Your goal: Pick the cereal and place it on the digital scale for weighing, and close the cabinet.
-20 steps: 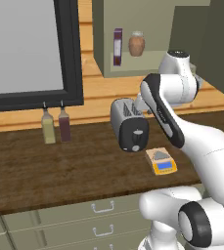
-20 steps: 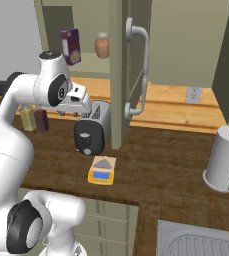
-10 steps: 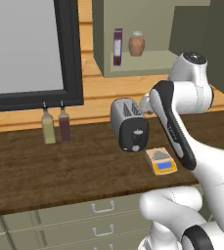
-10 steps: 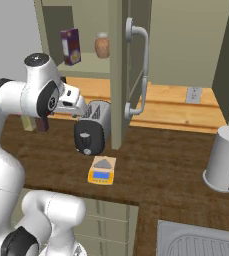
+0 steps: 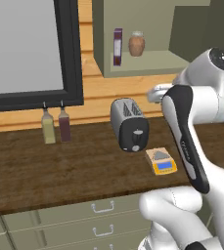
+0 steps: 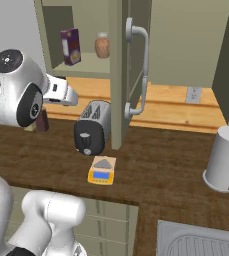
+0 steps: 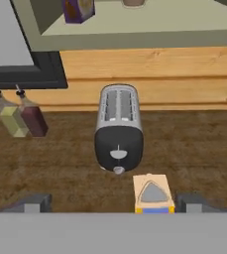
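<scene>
**Reach for the cereal not yet made**

We see the cereal [image 5: 117, 46] upright at the shelf's left end in the open cabinet [image 6: 117, 75], beside a brown jar [image 5: 136, 44]. Gripper [image 7: 116, 202] w/ jaws wide, empty, above the tabletop's front edge nr the digital scale [image 5: 161, 160]. Next, we judge: lift to shelf level.

arm: raised, elbow bent, forearm reaching forward
gripper [image 7: 112, 202]: empty, fingers [image 7: 33, 202] spread wide, pointing forward and down

One cereal box [image 5: 117, 46], one jar [image 5: 136, 44], one toaster [image 5: 129, 124], one digital scale [image 5: 161, 161], two bottles [image 5: 48, 127] [image 5: 64, 124], one paper towel roll, one open cabinet [image 6: 118, 75].
</scene>
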